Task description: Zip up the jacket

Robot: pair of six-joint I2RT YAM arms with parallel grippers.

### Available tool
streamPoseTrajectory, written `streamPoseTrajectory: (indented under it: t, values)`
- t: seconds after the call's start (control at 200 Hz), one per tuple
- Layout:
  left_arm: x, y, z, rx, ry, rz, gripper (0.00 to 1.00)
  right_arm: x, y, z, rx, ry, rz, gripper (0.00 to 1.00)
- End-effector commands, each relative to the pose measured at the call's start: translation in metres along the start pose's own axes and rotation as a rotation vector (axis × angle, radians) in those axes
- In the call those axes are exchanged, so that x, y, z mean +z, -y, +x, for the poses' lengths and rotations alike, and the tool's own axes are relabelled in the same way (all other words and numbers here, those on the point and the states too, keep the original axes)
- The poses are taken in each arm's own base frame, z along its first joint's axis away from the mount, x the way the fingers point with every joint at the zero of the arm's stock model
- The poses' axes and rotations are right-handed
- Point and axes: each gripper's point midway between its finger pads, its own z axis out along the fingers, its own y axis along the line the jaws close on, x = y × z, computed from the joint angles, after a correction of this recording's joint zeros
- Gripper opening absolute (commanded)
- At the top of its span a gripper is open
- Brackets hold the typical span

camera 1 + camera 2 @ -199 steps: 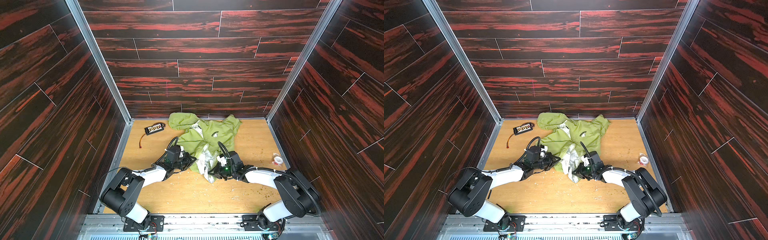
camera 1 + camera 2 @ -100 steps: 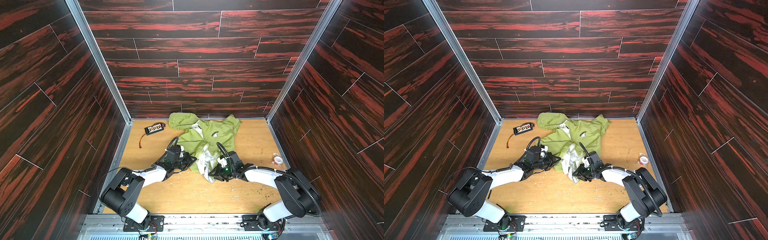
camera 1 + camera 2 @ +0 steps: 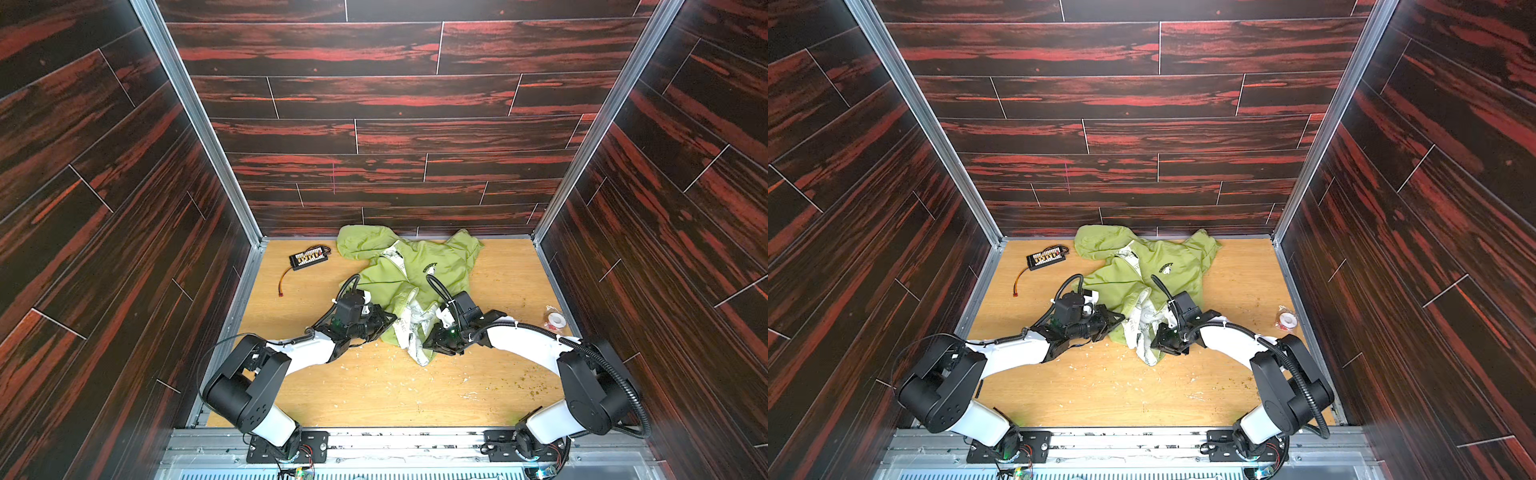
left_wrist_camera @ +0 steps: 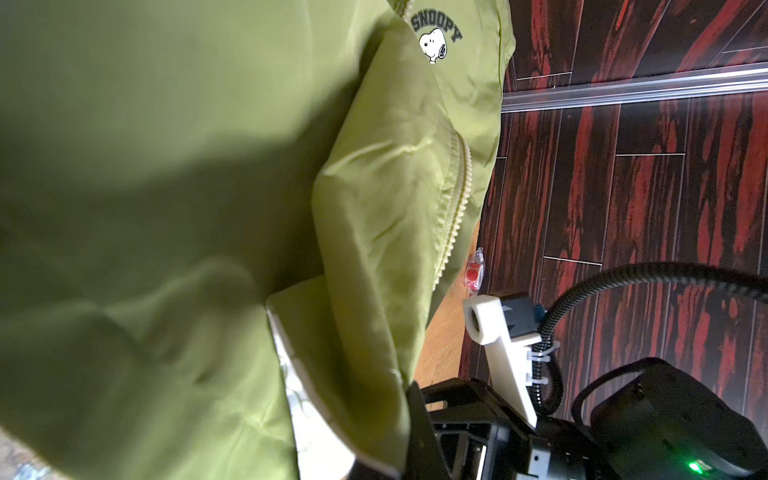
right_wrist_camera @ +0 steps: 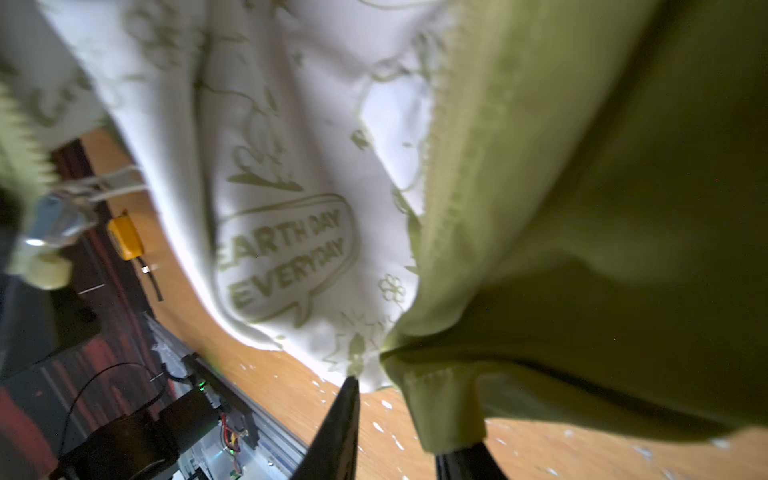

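The lime-green jacket (image 3: 415, 270) (image 3: 1142, 270) lies crumpled at the back of the table, with its white printed lining (image 5: 291, 208) turned out along the front opening. My left gripper (image 3: 388, 322) (image 3: 1119, 322) is shut on the jacket's near left edge; green cloth covers most of it, and only one dark finger (image 4: 419, 428) shows. Pale zipper teeth (image 4: 453, 199) run down a fold below the chest logo (image 4: 434, 37). My right gripper (image 3: 428, 345) (image 5: 399, 411) is open at the lower hem. Bare table shows between its jaws, and the green hem drapes over one finger.
A black connector board with wires (image 3: 308, 257) lies at the back left. A red and white tape roll (image 3: 555, 320) sits by the right wall. White crumbs are scattered over the wooden table (image 3: 374, 390). Dark walls enclose three sides.
My right gripper's jaws have parted at the jacket's lower hem. Both arms stay almost where they were, and the left grip is unchanged.
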Motion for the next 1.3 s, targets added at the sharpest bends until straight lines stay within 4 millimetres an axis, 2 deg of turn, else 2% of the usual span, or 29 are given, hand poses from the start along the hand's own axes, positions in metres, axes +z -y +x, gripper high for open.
streamPoseTrajectory:
  t: [0.0, 0.14, 0.371, 0.536, 0.897, 1.297]
  values:
    - [0.005, 0.014, -0.005, 0.01, 0.016, 0.033, 0.0, -0.001, 0.012, 0.011, 0.008, -0.028, 0.052, 0.29]
    - [0.01, 0.017, -0.005, 0.014, 0.008, 0.036, 0.0, 0.004, 0.009, 0.016, 0.011, -0.037, 0.001, 0.3]
    - [0.017, 0.019, -0.005, 0.013, -0.001, 0.036, 0.0, 0.005, 0.013, 0.023, -0.034, -0.043, -0.012, 0.4]
    - [0.019, 0.018, -0.006, 0.01, 0.0, 0.033, 0.0, 0.007, 0.014, 0.023, -0.041, -0.049, -0.007, 0.42]
    - [0.024, 0.018, -0.005, 0.002, -0.002, 0.036, 0.0, 0.012, 0.012, 0.017, -0.043, -0.063, 0.004, 0.26]
    - [0.029, 0.019, -0.005, -0.001, -0.01, 0.042, 0.0, 0.017, 0.007, 0.018, -0.041, -0.089, -0.03, 0.25]
